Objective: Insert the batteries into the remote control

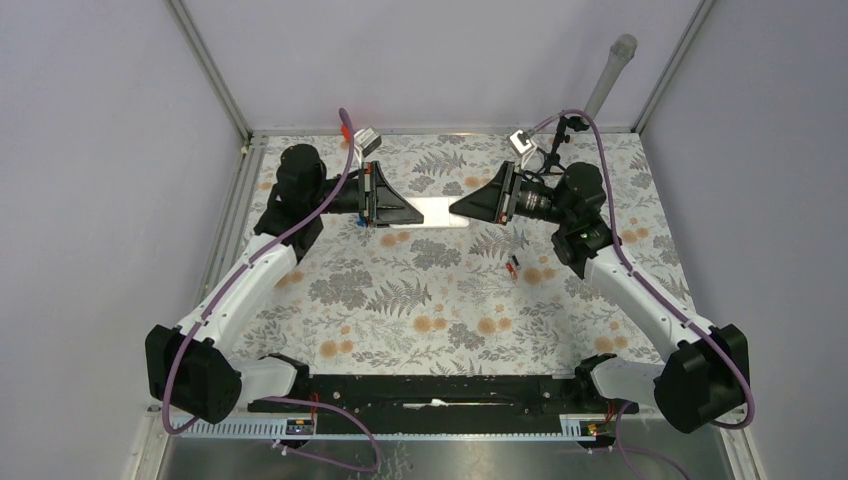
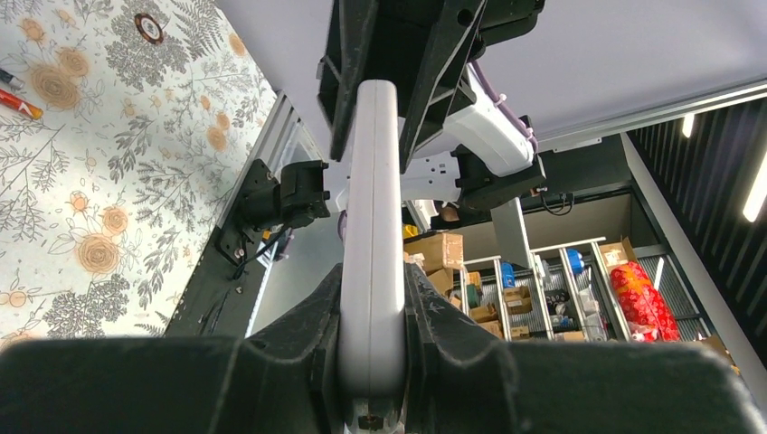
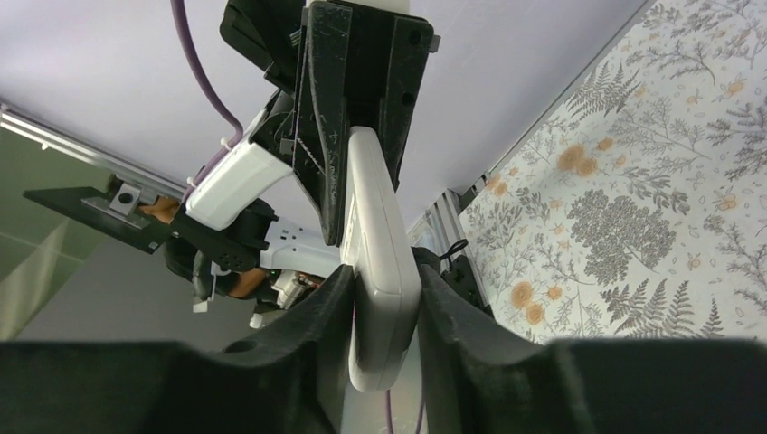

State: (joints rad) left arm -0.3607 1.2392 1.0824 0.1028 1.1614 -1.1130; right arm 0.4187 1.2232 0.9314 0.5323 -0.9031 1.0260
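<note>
The white remote control (image 1: 438, 211) hangs level above the back middle of the table, held at both ends. My left gripper (image 1: 405, 212) is shut on its left end; in the left wrist view the remote control (image 2: 373, 208) runs edge-on away from my left gripper (image 2: 373, 316). My right gripper (image 1: 462, 207) is shut on the other end, its fingers pressed on both sides of the remote control (image 3: 375, 226) in the right wrist view (image 3: 384, 307). The batteries (image 1: 512, 266) lie on the floral cloth below the right arm; both show in the left wrist view.
A floral cloth (image 1: 400, 300) covers the table, with metal frame posts at the back corners. A grey tube (image 1: 612, 70) leans at the back right. A black rail (image 1: 430, 390) runs along the near edge between the arm bases.
</note>
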